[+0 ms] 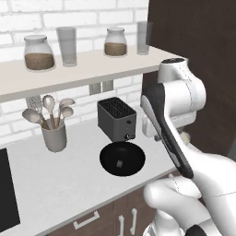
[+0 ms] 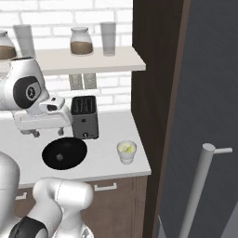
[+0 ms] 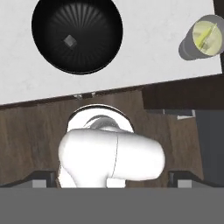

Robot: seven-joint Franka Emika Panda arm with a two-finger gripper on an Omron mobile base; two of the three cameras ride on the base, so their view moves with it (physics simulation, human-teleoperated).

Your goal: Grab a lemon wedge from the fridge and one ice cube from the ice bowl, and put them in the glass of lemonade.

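Observation:
The ice bowl (image 1: 133,167) (image 2: 74,158) (image 3: 100,52) is round and glossy black and sits on the white counter in front of the toaster. One tiny pale ice cube (image 1: 120,162) (image 2: 60,157) (image 3: 69,41) lies in it. The glass of lemonade (image 2: 127,152) (image 3: 201,38) stands near the counter's right end, and a pale yellow wedge-like piece shows in its liquid. My gripper (image 2: 46,133) (image 3: 113,179) hangs open near the counter's front edge, in front of the bowl, holding nothing. The grey fridge (image 2: 209,93), with its slim handle (image 2: 199,186), fills the right side.
A dark toaster (image 1: 116,119) (image 2: 85,117) stands behind the bowl. A grey utensil holder (image 1: 54,137) with spoons is to the left. The shelf (image 1: 69,71) above carries lidded jars and tall tumblers. A dark brown panel (image 2: 153,93) walls the counter's right end.

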